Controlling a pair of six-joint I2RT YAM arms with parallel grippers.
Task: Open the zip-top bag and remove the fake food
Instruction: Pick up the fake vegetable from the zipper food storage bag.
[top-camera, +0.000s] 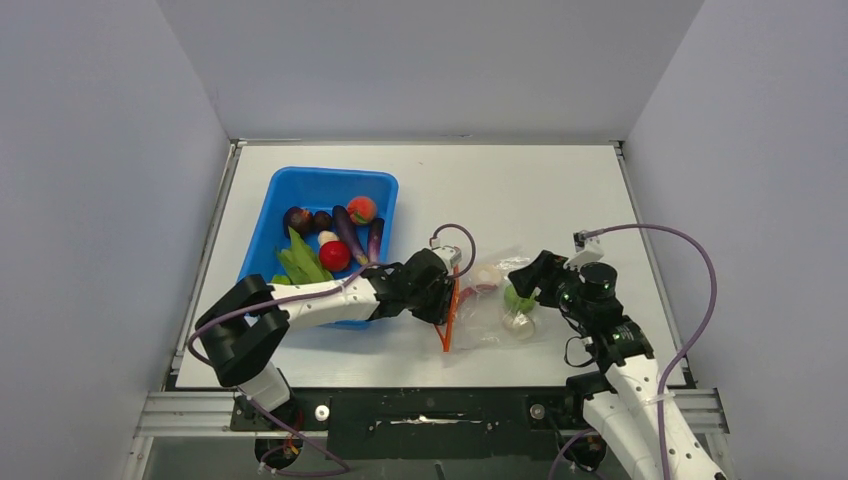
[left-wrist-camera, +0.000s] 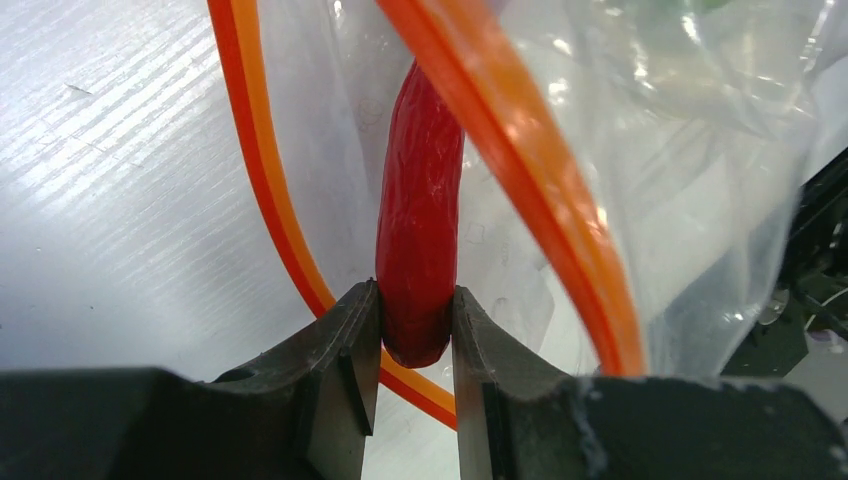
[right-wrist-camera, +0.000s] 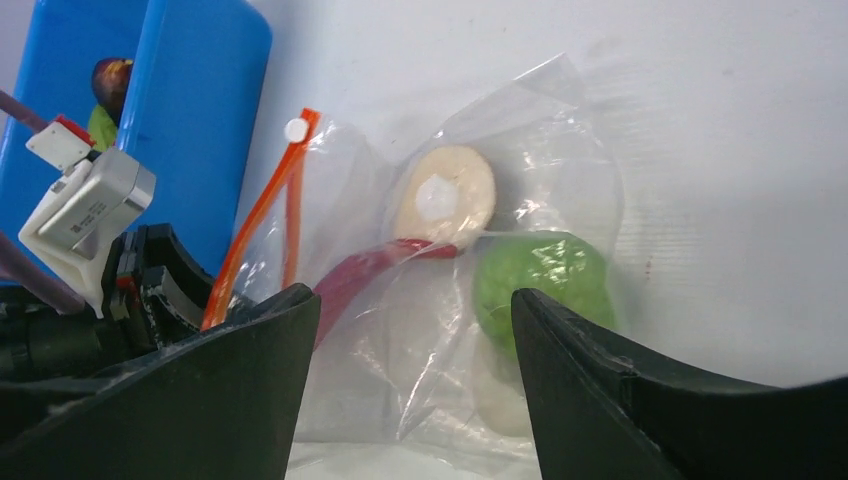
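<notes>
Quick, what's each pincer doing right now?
Left pincer: closed on the red chili at the mouth of the bag.
Right pincer: open, holding nothing, facing the bag.

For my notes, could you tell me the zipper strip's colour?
The zipper strip is orange, clearest in the left wrist view.

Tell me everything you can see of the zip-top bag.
The zip-top bag is a crinkly clear plastic pouch lying on the white table, beside the blue bin. Its orange zipper strip faces the left arm and is parted, so the mouth stands open. Inside show a long red piece, a tan round piece and a green ball. The left gripper is shut on the red piece at the mouth; the right gripper hovers open over the far end.
</notes>
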